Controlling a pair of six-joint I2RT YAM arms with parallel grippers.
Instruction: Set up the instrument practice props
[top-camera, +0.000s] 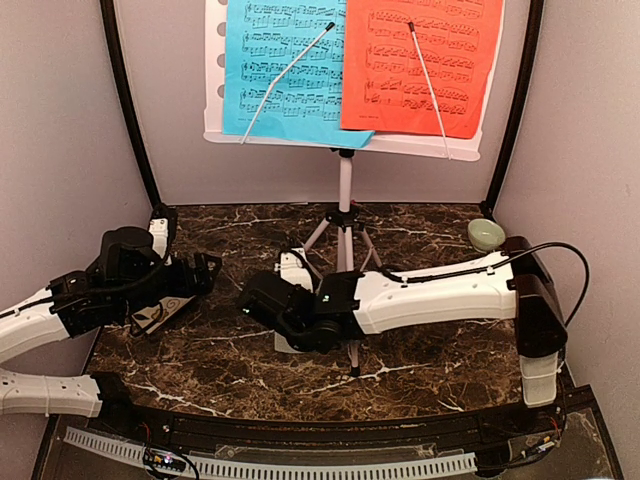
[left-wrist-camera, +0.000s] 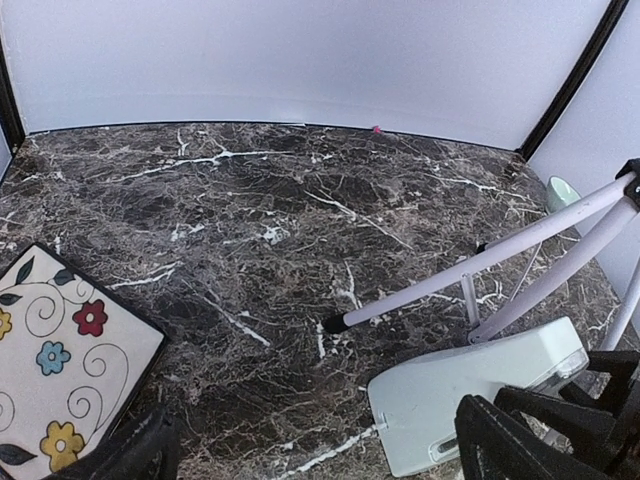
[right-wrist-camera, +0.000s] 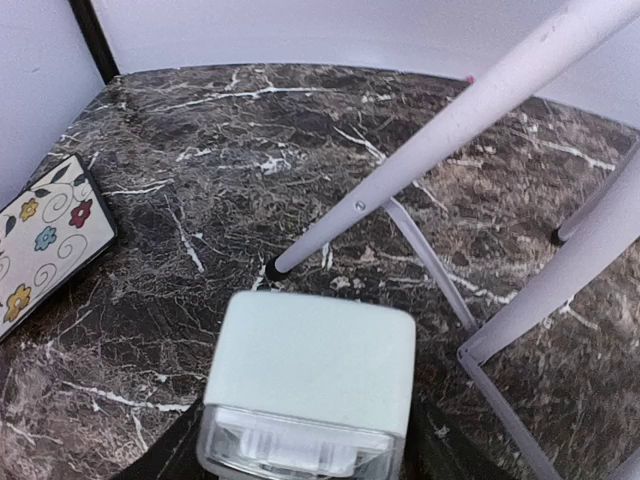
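The white music stand (top-camera: 346, 180) stands on its tripod at the back centre. It carries a blue sheet (top-camera: 280, 60) and a red-orange sheet (top-camera: 420, 60). My right gripper (top-camera: 287, 312) reaches left across the table in front of the tripod. It is shut on the pale grey metronome (right-wrist-camera: 310, 365), which is low over the marble next to a tripod leg (right-wrist-camera: 440, 120). The metronome also shows in the left wrist view (left-wrist-camera: 470, 390). My left gripper (top-camera: 205, 272) is open and empty beside the floral coaster, left of the metronome.
A floral square coaster (top-camera: 165, 310) lies at the left, also in the left wrist view (left-wrist-camera: 60, 370) and the right wrist view (right-wrist-camera: 40, 250). A small green bowl (top-camera: 486, 234) sits at the back right. White walls enclose the dark marble table (top-camera: 430, 360).
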